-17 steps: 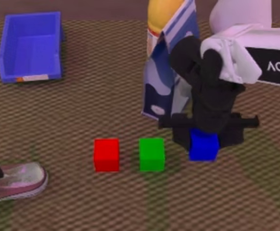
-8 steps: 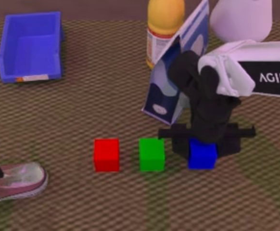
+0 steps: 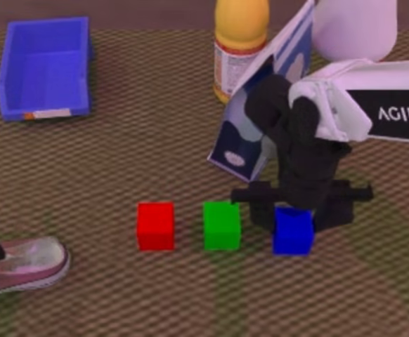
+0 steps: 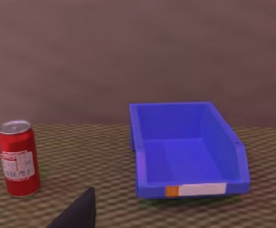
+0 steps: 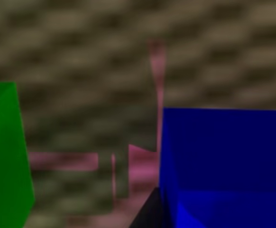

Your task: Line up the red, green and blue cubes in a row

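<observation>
Left hand (image 4: 76, 213) is parked off the table's left edge; only a dark tip shows, so I can't tell its fingers. Red cube (image 3: 155, 225) and green cube (image 3: 222, 225) sit side by side with a gap, well left of the right hand (image 3: 294, 210). Over the last second the right hand has slid the blue cube (image 3: 291, 230) slightly left and down, toward the green one. It's pinching the blue cube, which sits directly under it. Row looks nearly aligned; release probably next.
</observation>
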